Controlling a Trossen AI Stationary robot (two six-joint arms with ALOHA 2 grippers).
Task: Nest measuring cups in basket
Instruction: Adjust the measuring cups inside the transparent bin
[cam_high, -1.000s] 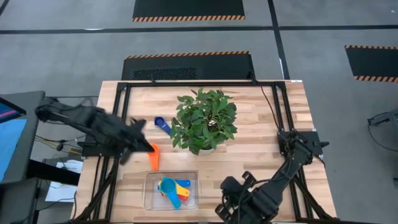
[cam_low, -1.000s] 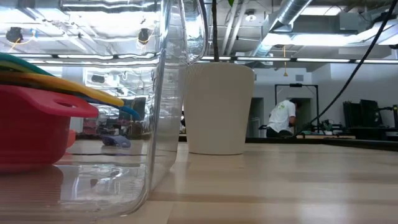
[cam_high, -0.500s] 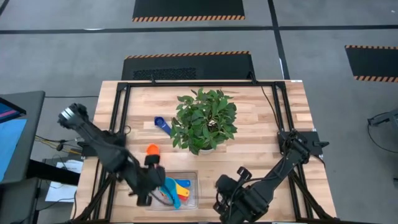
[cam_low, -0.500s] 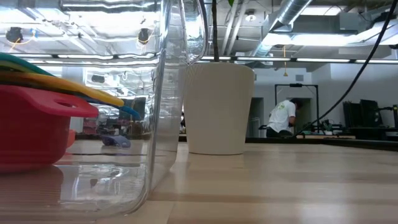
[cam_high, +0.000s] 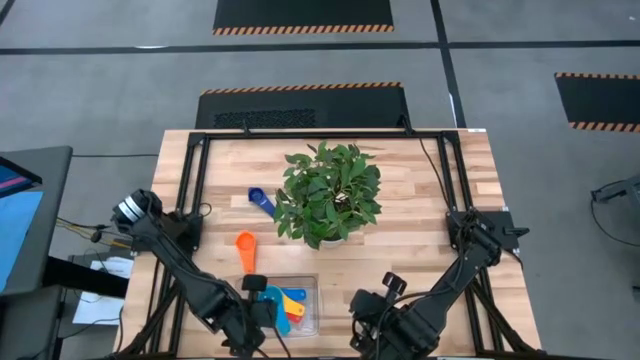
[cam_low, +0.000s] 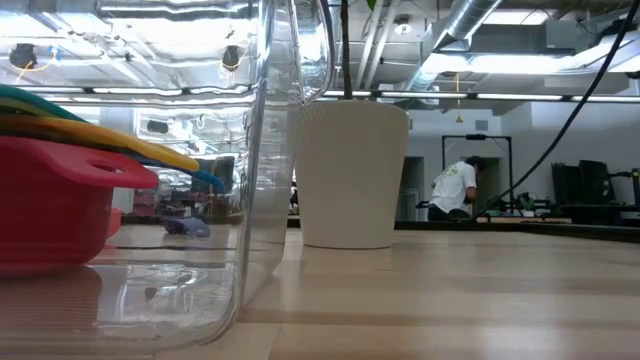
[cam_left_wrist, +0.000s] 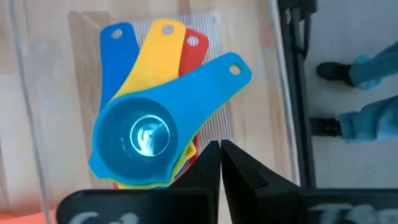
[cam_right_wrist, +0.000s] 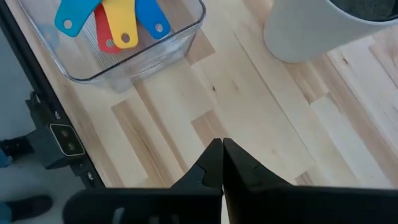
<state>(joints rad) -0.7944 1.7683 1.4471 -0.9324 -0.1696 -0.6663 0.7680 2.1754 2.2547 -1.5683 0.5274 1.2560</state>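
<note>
Grey floor (cam_high: 520, 110), hazard-striped mats (cam_high: 303, 14) (ceiling ducts (cam_low: 470, 35)).

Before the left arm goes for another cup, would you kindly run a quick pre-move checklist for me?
1. left gripper empty, fingers shut, over the basket: ok.
2. Stack in basket, light blue cup on top, handles fanned: ok.
3. orange cup lies on the table outside the basket: not ok, pending.
4. dark blue cup lies beside the plant: not ok, pending.
5. right gripper shut, parked off to the side of the basket: ok.
6. All seven cups accounted for: cannot tell.
</note>
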